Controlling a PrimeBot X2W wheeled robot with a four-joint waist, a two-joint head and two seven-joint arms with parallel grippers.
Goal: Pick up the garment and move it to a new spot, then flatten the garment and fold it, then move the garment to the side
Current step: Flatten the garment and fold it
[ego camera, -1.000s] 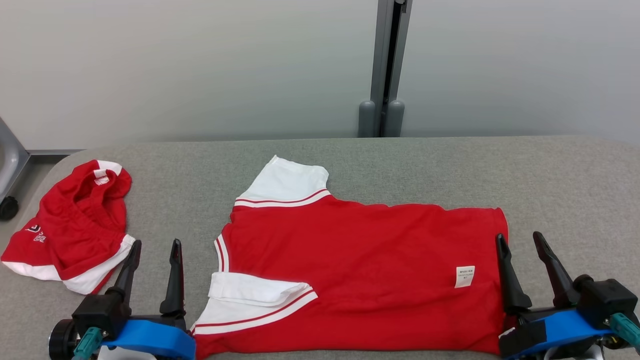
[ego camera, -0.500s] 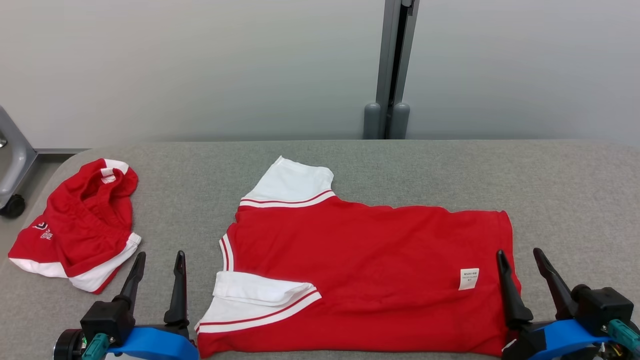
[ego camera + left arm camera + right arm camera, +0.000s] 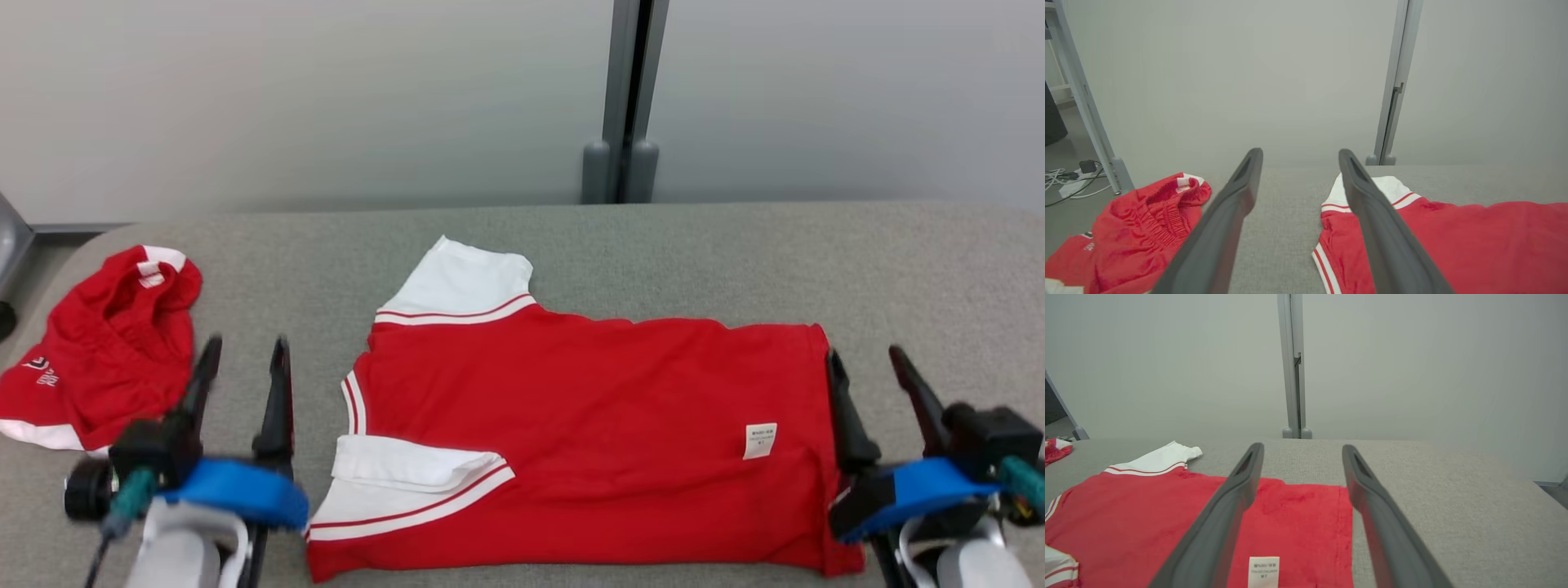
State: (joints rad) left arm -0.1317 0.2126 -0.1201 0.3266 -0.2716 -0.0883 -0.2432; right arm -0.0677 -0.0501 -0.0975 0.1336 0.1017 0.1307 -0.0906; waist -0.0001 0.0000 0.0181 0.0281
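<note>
1. A red shirt (image 3: 588, 425) lies spread flat on a grey fabric-covered table (image 3: 694, 253). It sits at the middle of the table and reaches to the right, close to the near edge. Its neck opening points left and its hem points right.
2. The far sleeve (image 3: 461, 282) is white with a red stripe and lies spread out flat toward the far side. The near sleeve (image 3: 408, 482), in the same colours, is folded in over the red body.
3. A small white label (image 3: 759, 441) sits on the red cloth near the hem, toward the near side.
4. The right gripper (image 3: 864, 353) is at the hem end of the shirt, and its jaws are spread wide with nothing grasped. In the right wrist view one finger lies over the red cloth and the other over bare table, with the hem edge running between them. Whether the finger touches the cloth cannot be told.
5. The left gripper (image 3: 247, 341) is just left of the neck opening, over bare table. Its jaws are also spread wide and hold nothing.
6. Crumpled red shorts (image 3: 106, 367) with white trim and an elastic waist lie at the far left of the table, apart from the shirt. The left gripper stands between the two.
7. A plain pale wall (image 3: 326, 98) rises behind the table. A grey upright post (image 3: 624, 82) stands at the table's far edge.
8. In the left wrist view, cables (image 3: 1069, 179) lie on the floor beyond the table's left end.
</note>
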